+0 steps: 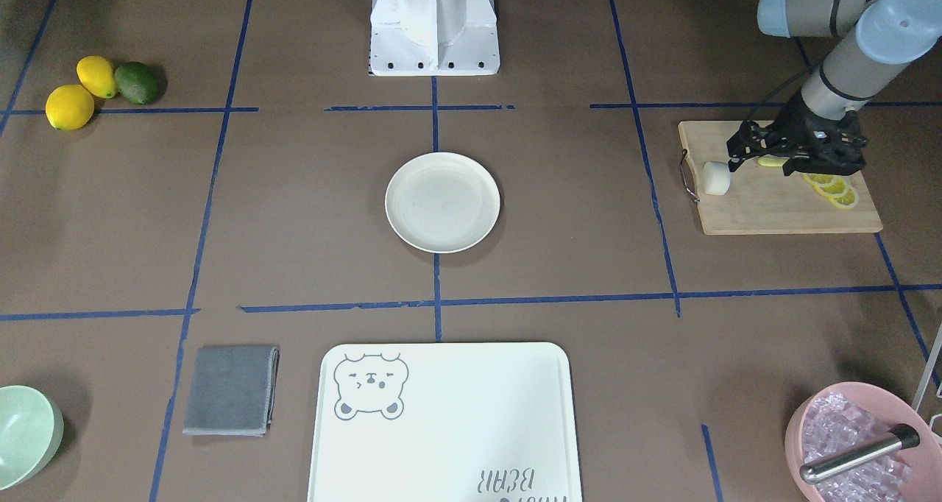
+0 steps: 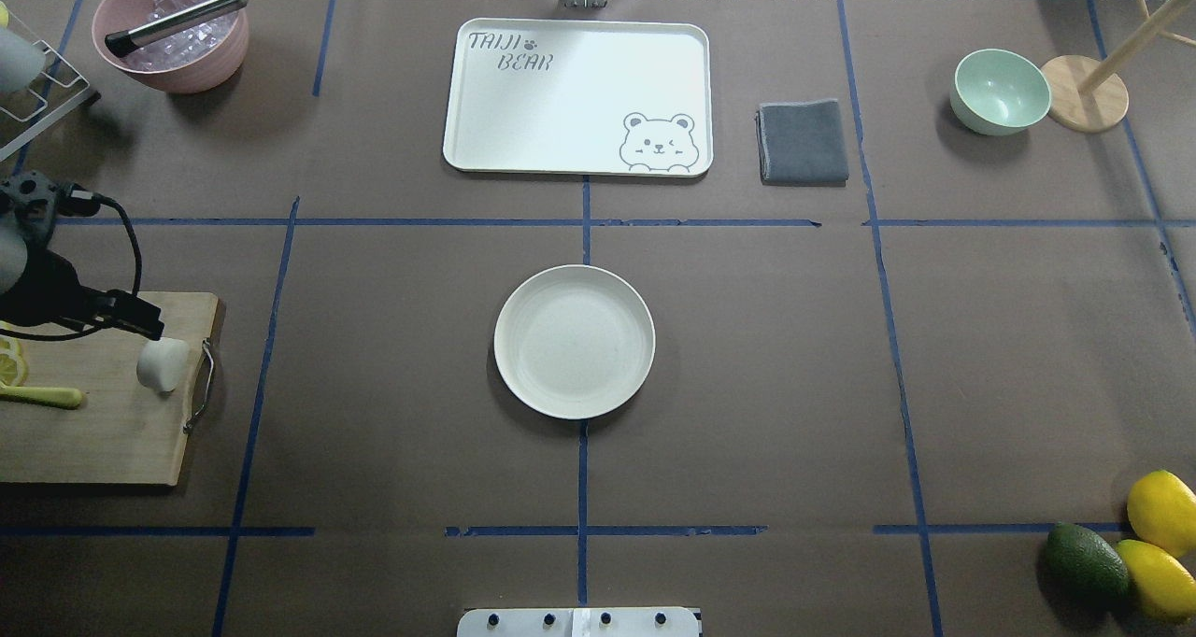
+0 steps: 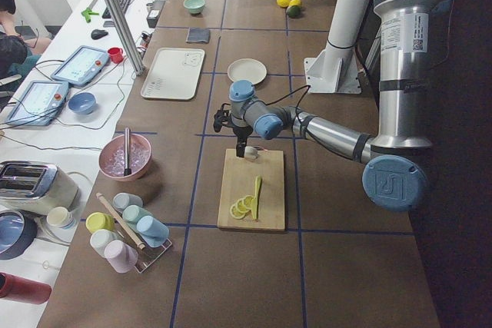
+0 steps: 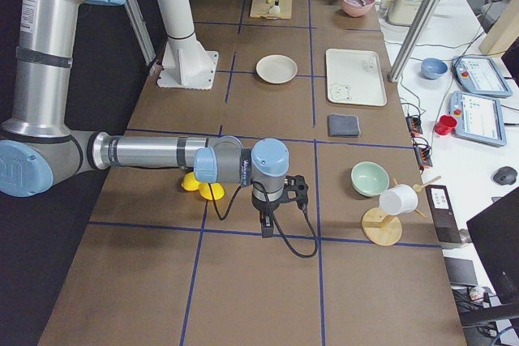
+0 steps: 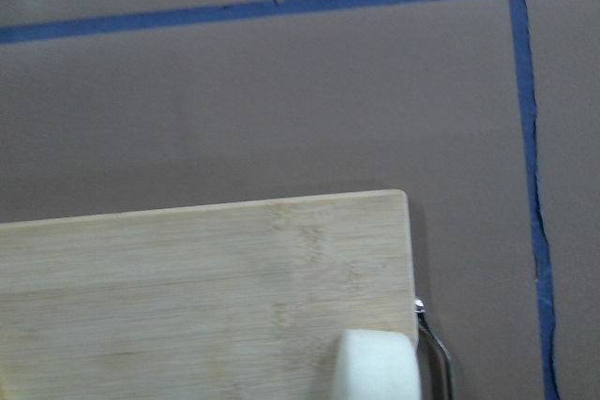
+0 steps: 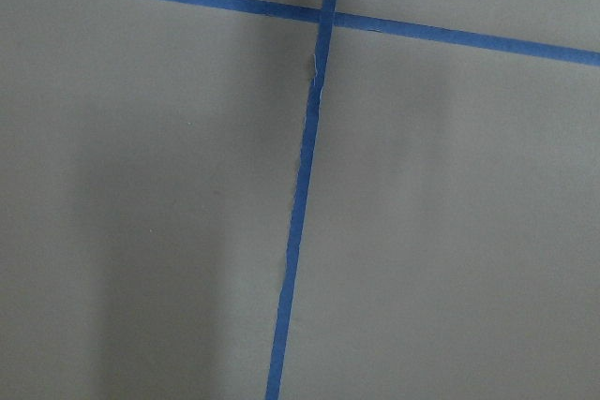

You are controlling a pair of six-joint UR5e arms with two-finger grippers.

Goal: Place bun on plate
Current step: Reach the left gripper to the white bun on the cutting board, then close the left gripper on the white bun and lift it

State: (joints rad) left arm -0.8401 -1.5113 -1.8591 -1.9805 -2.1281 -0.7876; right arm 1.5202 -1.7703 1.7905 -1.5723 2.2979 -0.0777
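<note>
My left gripper [image 1: 734, 162] hangs straight down over the wooden cutting board [image 1: 773, 211], and the bun [image 1: 716, 178] sits right at its tips, at the board's end by the metal handle [image 1: 688, 182]. From above and from across the table the black fingers meet the bun's upper side, but those jaws stand wide open and do not have hold of the bun. My left wrist camera shows just the bun's white top at its lower edge, with the board's corner and bare table beyond, and no fingers. Behind these jaws, towards the wrist, the lemon slices [image 1: 835, 189] lie on the same board. The plate [image 1: 442, 202] is well apart from the left jaws, out past the board's handle end, in the middle of the table with nothing on it. My right gripper [image 4: 267, 228] points down over crossing blue tape lines [image 6: 323, 16], far from the bun and the plate; how its jaws stand I cannot tell
</note>
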